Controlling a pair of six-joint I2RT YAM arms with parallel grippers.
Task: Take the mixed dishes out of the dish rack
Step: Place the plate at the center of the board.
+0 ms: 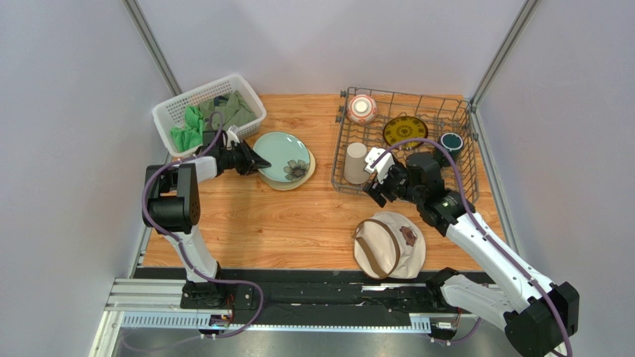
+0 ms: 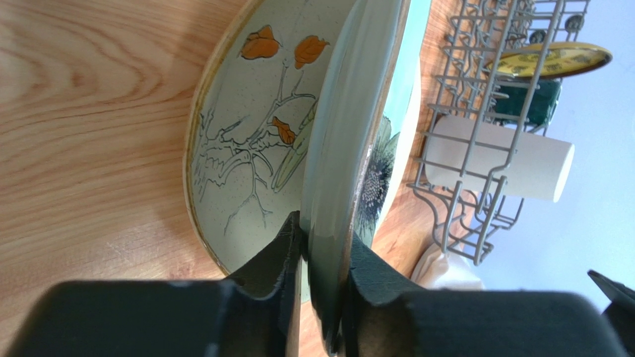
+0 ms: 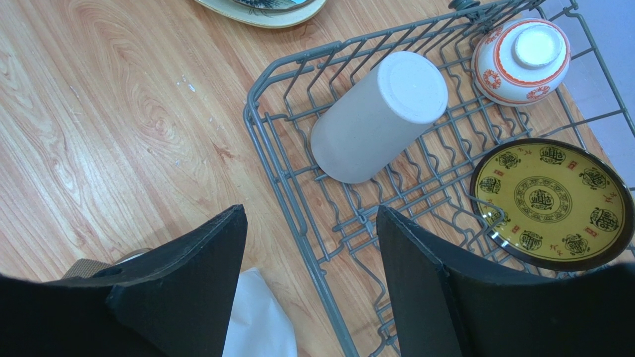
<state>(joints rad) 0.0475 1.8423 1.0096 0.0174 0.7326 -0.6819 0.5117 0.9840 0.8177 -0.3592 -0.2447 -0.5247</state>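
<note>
Green plate (image 2: pixel 335 149) clamped by its rim in the left gripper (image 2: pixel 320 245) over the bird plate (image 2: pixel 238 149) left of the rack (image 3: pixel 283 186), right gripper (image 3: pixel 313 245) gaping empty near the tumbler (image 3: pixel 376 115): risks chipping both plates if dropped.

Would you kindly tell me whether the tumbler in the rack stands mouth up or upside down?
Upside down: the tumbler shows its closed base on top, with its mouth down among the tines of the rack.

Wooden table (image 1: pixel 298 216) with a white lattice basket (image 1: pixel 170 113) at its far left corner, holding a bright green cloth (image 1: pixel 186 132) beside an olive cloth (image 1: pixel 237 108) (both crumpled). Near edge, right of centre: round beige hat (image 1: pixel 399 249), brown strap (image 1: pixel 369 249) looped across its left side.
</note>
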